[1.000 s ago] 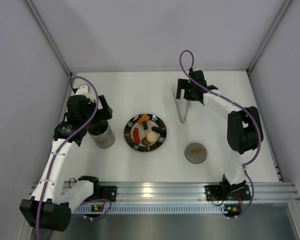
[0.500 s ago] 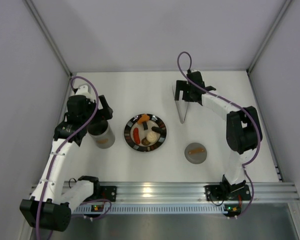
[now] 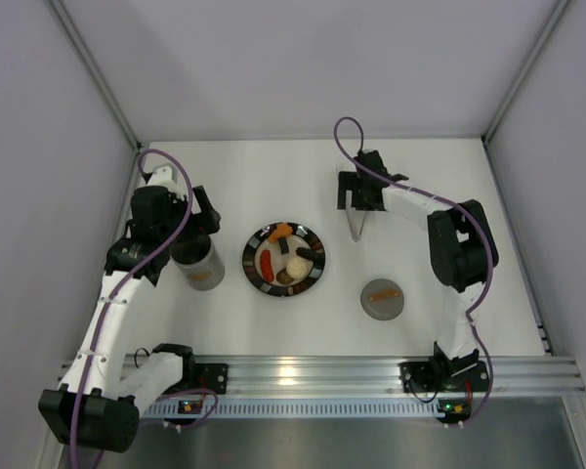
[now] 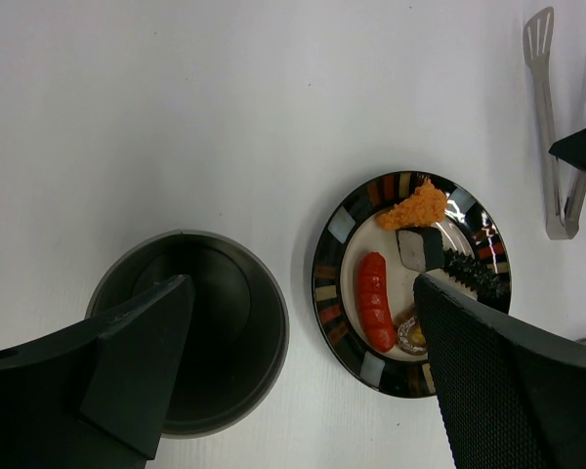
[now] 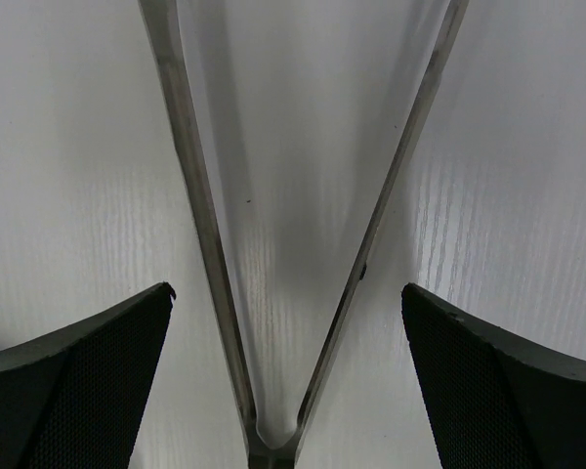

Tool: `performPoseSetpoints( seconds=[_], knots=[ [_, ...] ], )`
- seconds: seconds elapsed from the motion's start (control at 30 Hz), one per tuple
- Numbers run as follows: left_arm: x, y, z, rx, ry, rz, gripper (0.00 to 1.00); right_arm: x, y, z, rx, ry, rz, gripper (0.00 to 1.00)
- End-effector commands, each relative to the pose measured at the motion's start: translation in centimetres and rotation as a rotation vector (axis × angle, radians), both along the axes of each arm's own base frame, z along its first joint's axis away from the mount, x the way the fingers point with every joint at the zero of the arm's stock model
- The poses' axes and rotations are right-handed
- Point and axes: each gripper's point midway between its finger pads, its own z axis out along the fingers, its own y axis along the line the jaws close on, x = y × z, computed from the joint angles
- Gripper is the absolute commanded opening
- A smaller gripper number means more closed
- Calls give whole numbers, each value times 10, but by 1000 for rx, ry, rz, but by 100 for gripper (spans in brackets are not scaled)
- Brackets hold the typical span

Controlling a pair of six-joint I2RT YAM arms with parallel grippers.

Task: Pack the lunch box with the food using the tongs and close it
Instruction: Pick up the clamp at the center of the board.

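The lunch box (image 3: 201, 266) is an open grey can at the left; in the left wrist view its dark mouth (image 4: 215, 322) shows nothing inside. My left gripper (image 3: 193, 223) (image 4: 301, 288) hangs open above it, one finger over the can, the other over the plate's edge. The food lies on the plate: a red sausage (image 4: 374, 301) (image 3: 266, 264), an orange piece (image 4: 413, 207), a white lump (image 3: 295, 265). The tongs (image 3: 355, 228) (image 5: 200, 225) lie flat, their V joint toward the right wrist camera. My right gripper (image 3: 356, 191) (image 5: 285, 288) is open, straddling both arms just above the joint.
The black-rimmed plate (image 3: 246, 260) (image 4: 324, 283) sits between the can and the tongs. The grey lid (image 3: 386, 309) with its orange-brown handle lies near the right arm's base side. White walls close in the table on three sides.
My right gripper has come down over the tongs and a little nearer. The left arm, can, plate and lid have not moved.
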Motion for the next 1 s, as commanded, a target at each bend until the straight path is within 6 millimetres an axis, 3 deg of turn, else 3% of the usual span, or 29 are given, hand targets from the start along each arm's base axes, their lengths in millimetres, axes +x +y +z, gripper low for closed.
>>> performPoseSetpoints(
  seconds=[0.0,0.67,0.97],
  knots=[
    [6,0,17,-16,-79,5,99,-1,6,-2,-60,10,-10,100],
    [4,1,19,-16,-86,7,99,5,8,-19,-148,19,-72,99],
    [4,-1,20,-23,-89,0,99,-3,5,-28,-151,42,-85,85]
  ],
)
